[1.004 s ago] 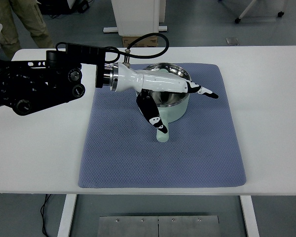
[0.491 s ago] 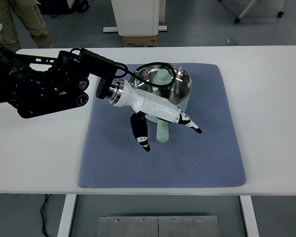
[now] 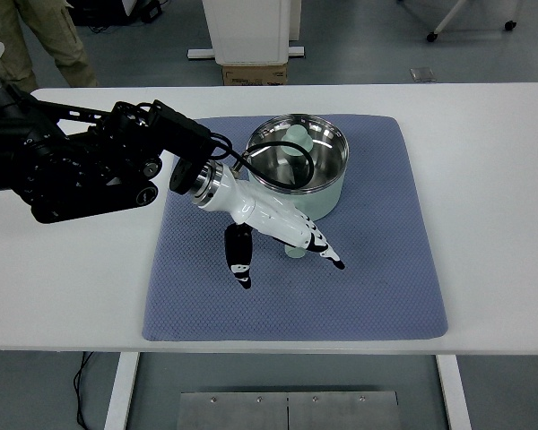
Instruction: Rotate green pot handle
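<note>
One green pot [image 3: 318,188], pale knob on its lid.

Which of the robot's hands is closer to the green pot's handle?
Left. The left hand hovers over the mat, just beside the pot handle with fingers spread. The right hand is not in view.

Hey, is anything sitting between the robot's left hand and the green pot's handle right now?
Nothing visible does. The left hand hangs over the blue mat with fingers spread, right beside the pot handle, which points toward the table's near edge from the green pot. The hand itself hides part of the handle, so contact can't be judged.
</note>
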`<move>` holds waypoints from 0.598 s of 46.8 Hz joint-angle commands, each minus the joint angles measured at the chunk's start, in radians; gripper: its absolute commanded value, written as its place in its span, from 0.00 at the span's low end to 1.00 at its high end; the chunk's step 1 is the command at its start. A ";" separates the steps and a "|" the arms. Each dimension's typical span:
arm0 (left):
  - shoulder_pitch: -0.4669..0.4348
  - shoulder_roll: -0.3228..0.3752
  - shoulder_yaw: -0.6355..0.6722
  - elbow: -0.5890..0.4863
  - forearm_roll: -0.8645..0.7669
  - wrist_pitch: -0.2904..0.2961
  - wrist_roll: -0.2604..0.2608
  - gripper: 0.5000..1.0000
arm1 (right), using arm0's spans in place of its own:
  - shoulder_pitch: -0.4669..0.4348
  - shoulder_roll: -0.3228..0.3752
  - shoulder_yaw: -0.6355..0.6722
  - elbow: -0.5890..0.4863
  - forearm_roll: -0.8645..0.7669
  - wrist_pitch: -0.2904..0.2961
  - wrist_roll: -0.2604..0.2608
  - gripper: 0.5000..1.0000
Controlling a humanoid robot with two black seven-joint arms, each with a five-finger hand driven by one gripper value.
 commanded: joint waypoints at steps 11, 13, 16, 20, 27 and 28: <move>-0.012 -0.017 0.047 -0.001 0.000 0.001 0.000 1.00 | 0.000 0.000 0.000 0.000 0.000 0.000 0.000 1.00; -0.016 -0.017 0.057 -0.001 0.000 0.001 0.000 1.00 | 0.000 0.000 0.000 0.000 0.000 0.000 0.000 1.00; -0.027 -0.017 0.072 -0.003 0.000 0.001 0.000 1.00 | 0.000 0.000 0.000 0.000 0.000 0.000 0.000 1.00; -0.042 -0.017 0.101 -0.003 0.000 0.001 0.000 1.00 | 0.000 0.000 0.000 0.000 0.000 0.000 0.000 1.00; -0.067 -0.014 0.138 -0.001 0.000 0.001 -0.001 1.00 | 0.000 0.000 0.000 0.000 0.000 0.000 0.000 1.00; -0.071 -0.014 0.143 -0.001 0.002 0.001 -0.001 1.00 | 0.000 0.000 0.000 0.000 0.000 0.000 0.000 1.00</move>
